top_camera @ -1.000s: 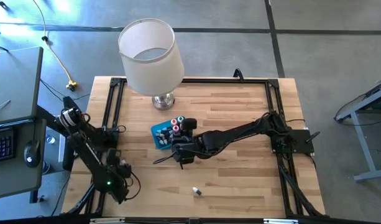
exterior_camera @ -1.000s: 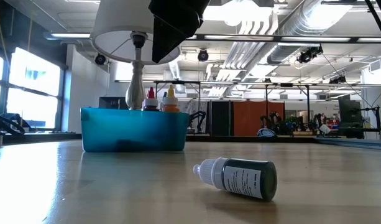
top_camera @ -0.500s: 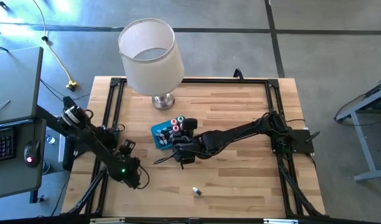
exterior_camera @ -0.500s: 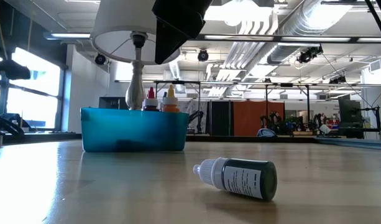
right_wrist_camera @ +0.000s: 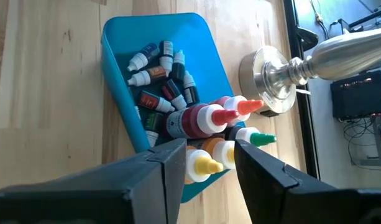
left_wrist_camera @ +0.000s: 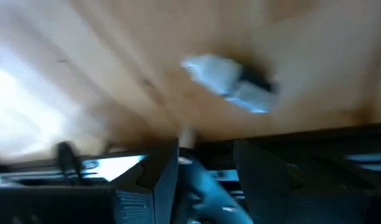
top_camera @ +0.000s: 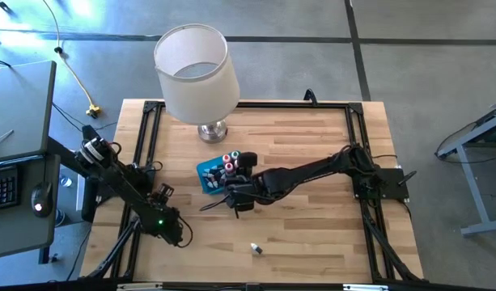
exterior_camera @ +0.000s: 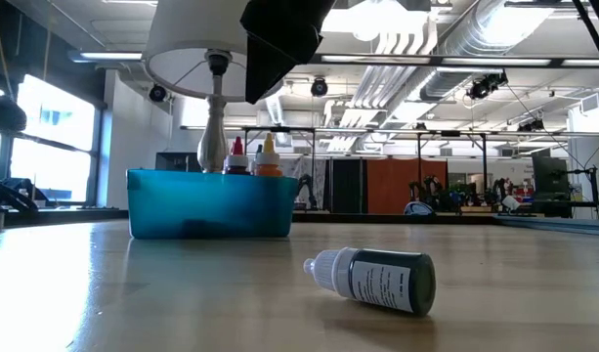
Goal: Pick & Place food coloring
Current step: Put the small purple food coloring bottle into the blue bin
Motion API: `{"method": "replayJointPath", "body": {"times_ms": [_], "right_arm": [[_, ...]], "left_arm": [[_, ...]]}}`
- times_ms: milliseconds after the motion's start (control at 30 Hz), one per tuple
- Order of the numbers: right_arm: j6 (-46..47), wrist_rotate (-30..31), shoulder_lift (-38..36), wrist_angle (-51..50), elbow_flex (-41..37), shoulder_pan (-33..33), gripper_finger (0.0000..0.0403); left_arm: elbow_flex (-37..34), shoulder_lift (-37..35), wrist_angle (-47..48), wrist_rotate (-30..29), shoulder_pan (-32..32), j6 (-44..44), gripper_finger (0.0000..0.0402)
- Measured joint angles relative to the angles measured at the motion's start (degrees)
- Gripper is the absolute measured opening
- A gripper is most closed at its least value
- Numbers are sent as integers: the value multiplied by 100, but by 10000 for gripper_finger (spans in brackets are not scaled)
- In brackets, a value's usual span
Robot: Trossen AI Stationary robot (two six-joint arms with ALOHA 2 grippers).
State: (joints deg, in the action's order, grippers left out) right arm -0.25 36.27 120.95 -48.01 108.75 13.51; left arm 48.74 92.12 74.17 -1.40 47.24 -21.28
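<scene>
One dark food coloring bottle point(exterior_camera: 377, 279) with a white cap lies on its side on the bare wood near the table's front edge point(top_camera: 254, 249). It shows blurred ahead of my left gripper point(left_wrist_camera: 230, 84). My left gripper point(top_camera: 173, 233) stands open at the front left, well short of it. A blue tray point(right_wrist_camera: 115, 37) at mid-table holds several more bottles point(right_wrist_camera: 206, 118), some upright and some lying down. My right gripper point(right_wrist_camera: 209, 146) hangs open above the tray's upright bottles, with nothing between its fingers.
A lamp with a white shade point(top_camera: 195, 73) stands on a metal base point(right_wrist_camera: 268, 84) just behind the tray point(top_camera: 209, 171). A black frame point(top_camera: 150, 137) runs round the table's edges. Bare wood lies between the tray and the lying bottle.
My left gripper has swung toward the table's right, nearer the lying bottle, sinking a little and rolling about its own axis. Most of that came early in the second. Its fingers keep the same gap. My right gripper, the tray and the bottles have stayed put.
</scene>
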Motion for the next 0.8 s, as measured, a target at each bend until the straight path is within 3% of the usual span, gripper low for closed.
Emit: {"method": "replayJointPath", "body": {"times_ms": [133,433,667,800], "right_arm": [[2,10,0,23,-71,-17,129],[28,-104,0,-15,-94,-105,129],[44,-378,0,1,-94,-99,129],[44,-518,0,2,-94,-91,129]], "left_arm": [[134,-2,-271,537,0,-170,153],[519,-2,-405,353,-4,-1090,153],[397,-2,-433,336,-1,-2964,153],[370,-2,-646,44,0,-3635,153]]}}
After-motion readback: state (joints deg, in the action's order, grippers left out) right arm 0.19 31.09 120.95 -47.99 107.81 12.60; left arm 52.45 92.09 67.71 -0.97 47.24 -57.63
